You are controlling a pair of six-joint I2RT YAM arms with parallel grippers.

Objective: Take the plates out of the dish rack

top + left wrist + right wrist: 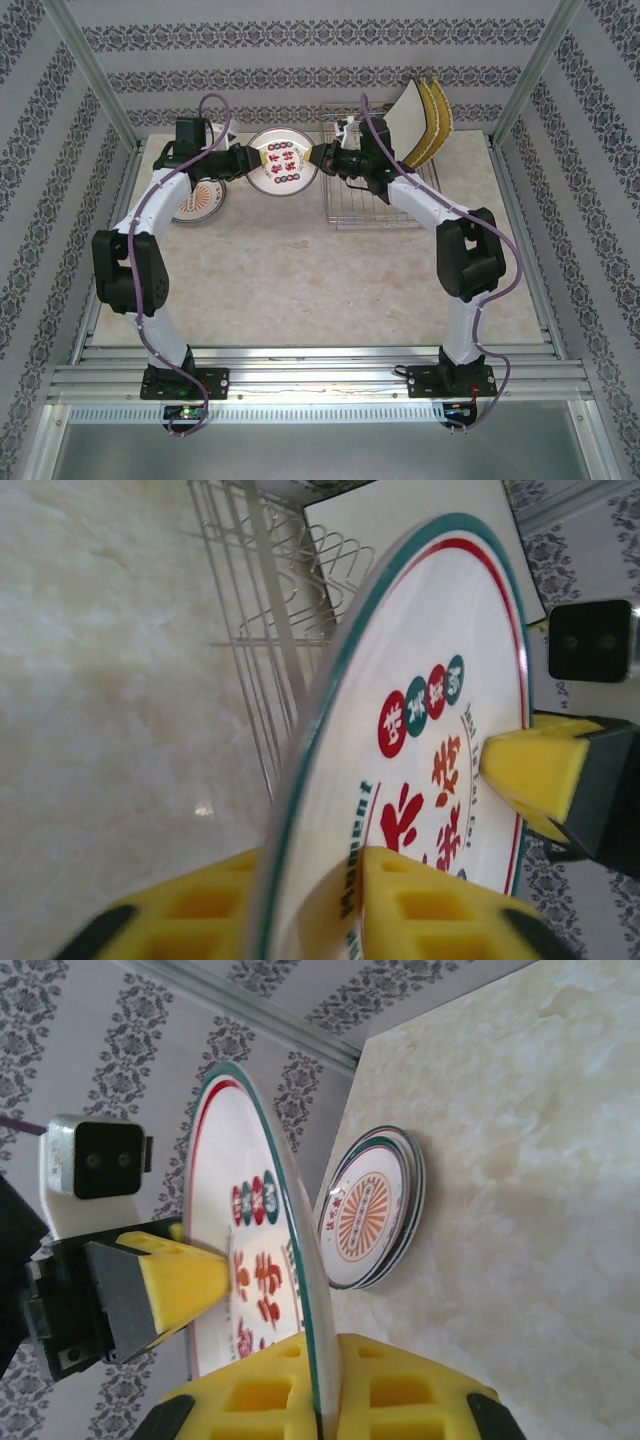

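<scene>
Just left of the dish rack (pixel 375 205), the round plate (pixel 282 166) faces upward, left gripper (pixel 251 166) clamped on its left rim, right gripper (pixel 319 157) clamped on its right rim.

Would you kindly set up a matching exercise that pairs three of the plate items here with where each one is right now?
Things:
1. round plate with red characters
2. sunburst plate stack
3. yellow square plates

Places:
A. standing on edge at the far right end of the dish rack
B. lying flat on the table, left of the rack
C. clamped at its rim by the left gripper and right gripper

Pairs: 1-C, 2-B, 3-A
</scene>
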